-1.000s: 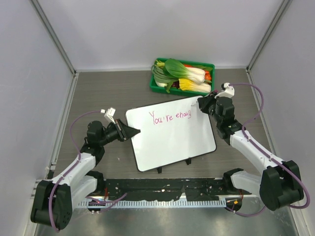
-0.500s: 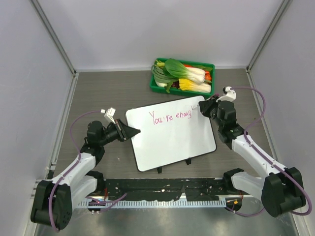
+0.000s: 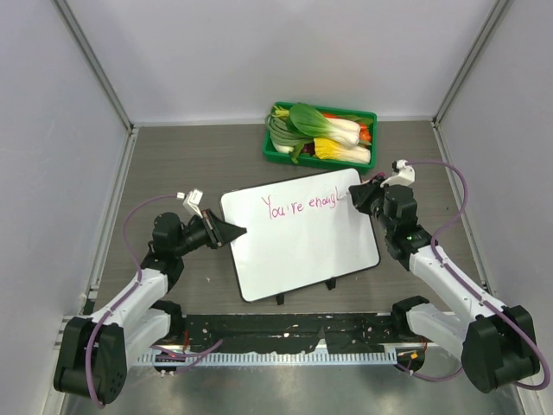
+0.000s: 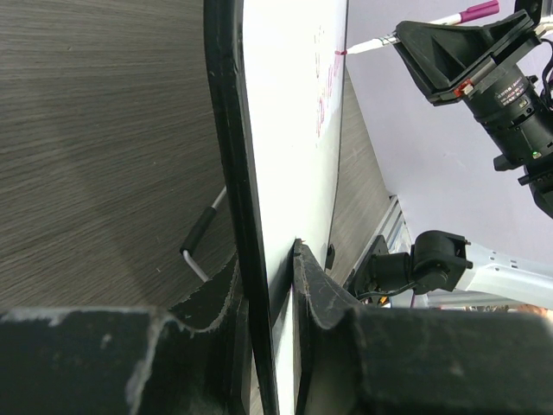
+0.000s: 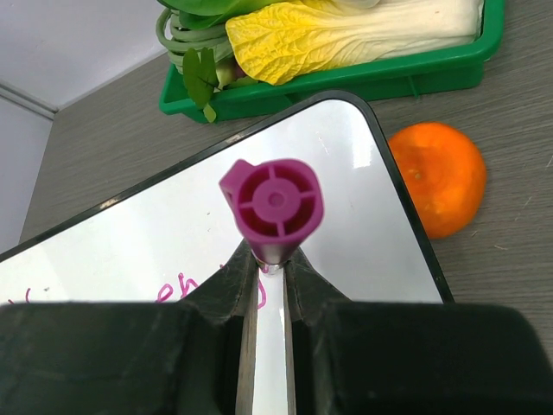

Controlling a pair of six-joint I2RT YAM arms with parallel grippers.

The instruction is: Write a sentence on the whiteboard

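The whiteboard (image 3: 302,251), white with a thin black rim, stands propped up at a tilt mid-table between the 2 arms, long axis roughly 9 to 3 o'clock. The sentence (image 3: 298,205), in pink cursive, runs along its 12 o'clock edge. The left gripper (image 3: 235,231) points toward 3 o'clock and clamps the board's 9 o'clock edge. The right gripper (image 3: 354,194), at the 1 o'clock corner, pinches a pink marker (image 5: 272,203).

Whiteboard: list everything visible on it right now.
The whiteboard is a glossy white rectangle with rounded corners and a thin black rim, with two small black clips on its near edge. It is propped up on a stand over the grey table, turned slightly askew. Pink handwriting along its far edge reads roughly "You're enough". The left gripper clamps its left edge. The marker in the right gripper meets it near the far right corner, where the writing ends.
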